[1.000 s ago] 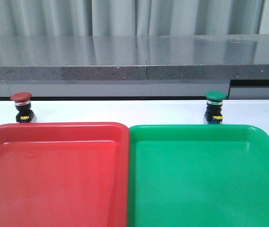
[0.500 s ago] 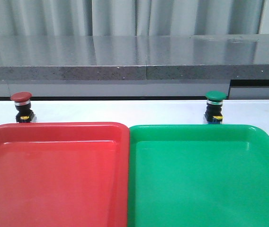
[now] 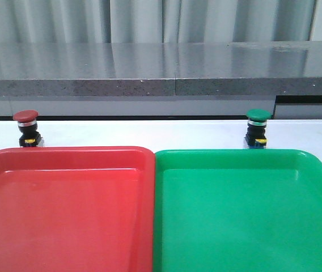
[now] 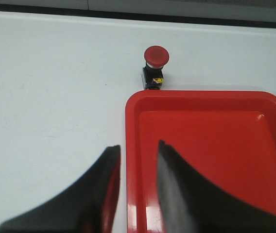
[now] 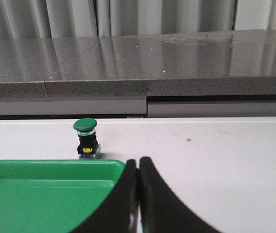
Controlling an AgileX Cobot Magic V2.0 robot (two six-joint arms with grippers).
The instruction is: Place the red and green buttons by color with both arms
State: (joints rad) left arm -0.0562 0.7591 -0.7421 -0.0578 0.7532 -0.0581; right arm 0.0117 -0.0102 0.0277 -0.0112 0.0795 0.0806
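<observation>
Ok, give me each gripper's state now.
Left gripper: open, holding nothing.
Right gripper: shut, holding nothing.

Trays cut off by the frame

The red tray and green tray are cropped at the front view's lower edge.

A white table stretches out in front of me. Two trays lie flat on it side by side, their edges touching: a red tray on my left and a green tray on my right. Just beyond the red tray's far edge, a red button stands upright on the tabletop. A green button stands upright just beyond the green tray.
</observation>
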